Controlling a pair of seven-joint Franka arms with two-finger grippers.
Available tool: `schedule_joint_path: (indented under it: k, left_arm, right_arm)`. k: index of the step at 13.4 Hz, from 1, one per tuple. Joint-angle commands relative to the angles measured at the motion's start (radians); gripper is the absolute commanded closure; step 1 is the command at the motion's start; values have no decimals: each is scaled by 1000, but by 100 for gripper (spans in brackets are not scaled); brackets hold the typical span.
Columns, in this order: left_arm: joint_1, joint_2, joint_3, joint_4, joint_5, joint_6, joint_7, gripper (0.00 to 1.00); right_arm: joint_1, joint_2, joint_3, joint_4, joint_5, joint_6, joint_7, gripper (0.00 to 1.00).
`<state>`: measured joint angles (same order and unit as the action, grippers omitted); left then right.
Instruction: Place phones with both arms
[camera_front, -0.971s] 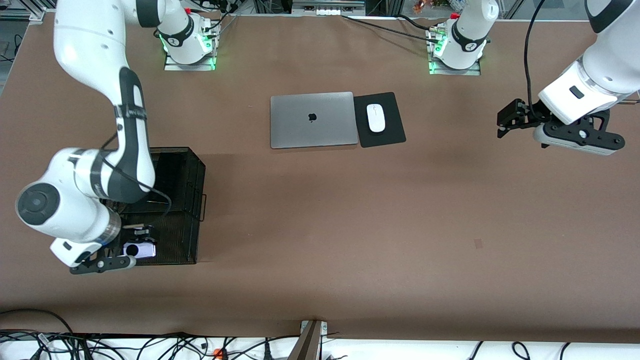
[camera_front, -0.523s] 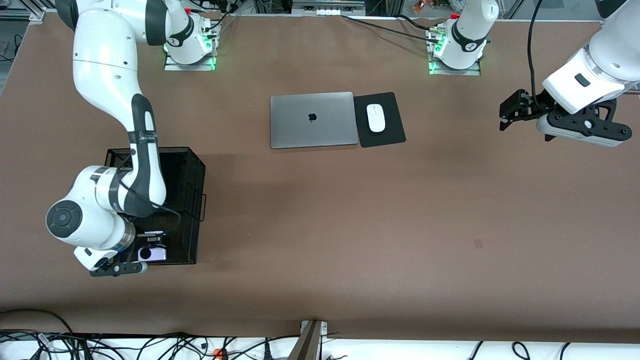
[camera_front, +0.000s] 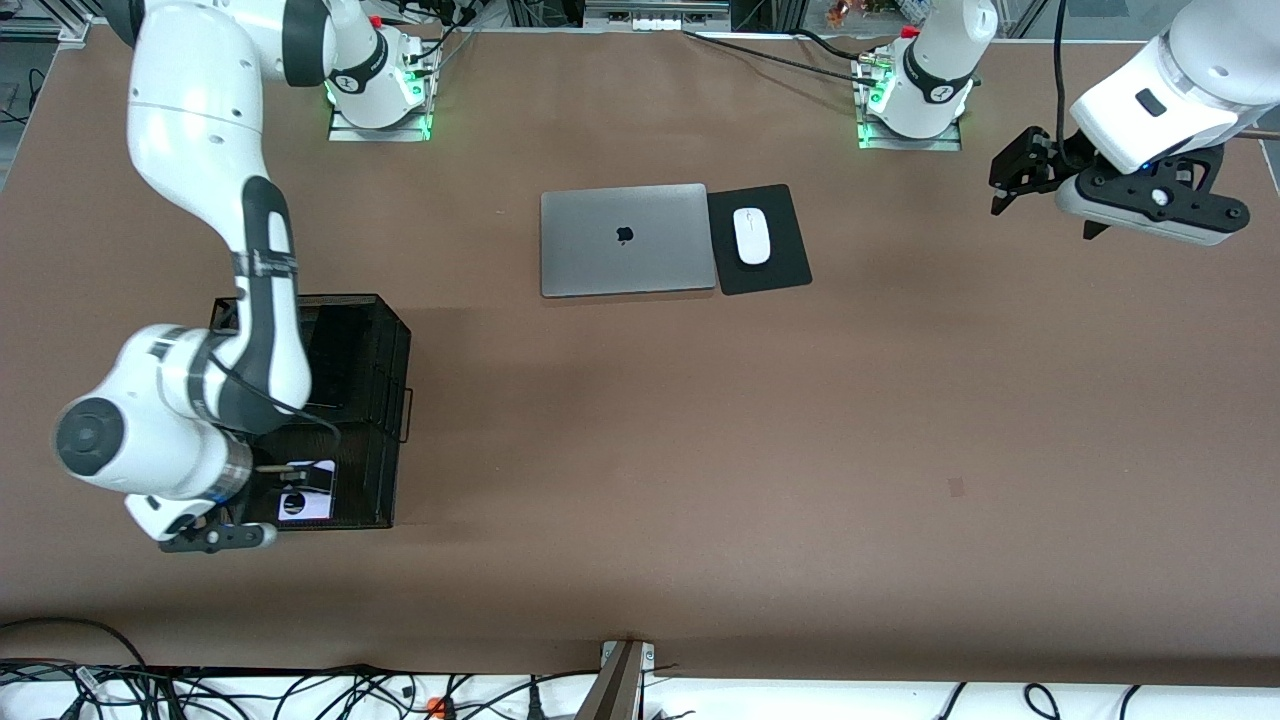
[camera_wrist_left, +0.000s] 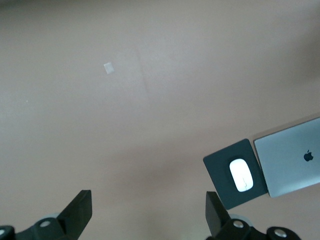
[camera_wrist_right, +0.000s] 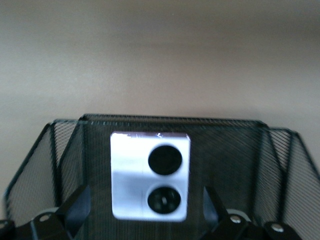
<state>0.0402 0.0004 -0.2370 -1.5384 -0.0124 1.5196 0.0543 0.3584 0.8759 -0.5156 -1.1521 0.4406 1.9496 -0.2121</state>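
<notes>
Hovering over the black mesh basket (camera_front: 385, 400) at the right arm's end of the table, the right gripper (camera_wrist_right: 145, 200) has its jaws spread wide with nothing between them. The lavender-white phone (camera_wrist_right: 150, 176) lies flat on the basket floor straight below the jaws, lens side up, at the basket's end nearer to the front camera. In the right wrist view the phone sits between the two fingers (camera_wrist_right: 75, 207) without touching either, its longer side running along the line of sight away from the gripper. So the phone looks set down and released, and the coming move for this arm is most likely a straight lift clear of the basket walls. The long black slab and the black flip phone cannot be made out in any view.

At the table's middle sit a closed silver laptop (camera_front: 625, 240) and, just beside it, a white mouse (camera_front: 752, 236) on a black mouse pad (camera_front: 775, 270).

Over bare table at the left arm's end, the left gripper (camera_wrist_left: 145, 210) hangs with its jaws fully apart and empty; this arm waits, well apart from the basket. The right arm is plainly the nearer one to the phone.
</notes>
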Motion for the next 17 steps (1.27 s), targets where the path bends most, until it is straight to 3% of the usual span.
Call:
schedule_joint_path:
  k: [1, 3, 5, 7, 10, 13, 15, 17]
  left_arm:
    - [4, 24, -10, 12, 9, 54, 6, 0]
    - [4, 47, -2, 42, 12, 76, 10, 0]
    - [12, 50, 4, 40, 14, 74, 7, 0]
    - [12, 49, 5, 40, 20, 73, 6, 0]
    - [21, 53, 13, 40, 28, 77, 4, 0]
    - [37, 59, 15, 40, 28, 85, 1, 0]
    - [12, 52, 28, 18, 28, 88, 1, 0]
    - [-32, 33, 109, -15, 25, 86, -22, 0]
  right_arm:
    - [8, -135, -11, -20, -60, -137, -3, 0]
    - [10, -213, 0, -29, -134, -230, 0, 0]
    - [11, -320, 11, -111, -167, -290, 8, 0]
    - [-19, -473, 110, -263, -279, -259, 35, 0]
    - [-187, -670, 346, -490, -407, -169, 127, 0]
    - [-347, -822, 495, -658, -444, -126, 149, 0]
    - [-390, -867, 520, -673, -450, -164, 148, 0]
    - [-398, -890, 514, -658, -465, -214, 137, 0]
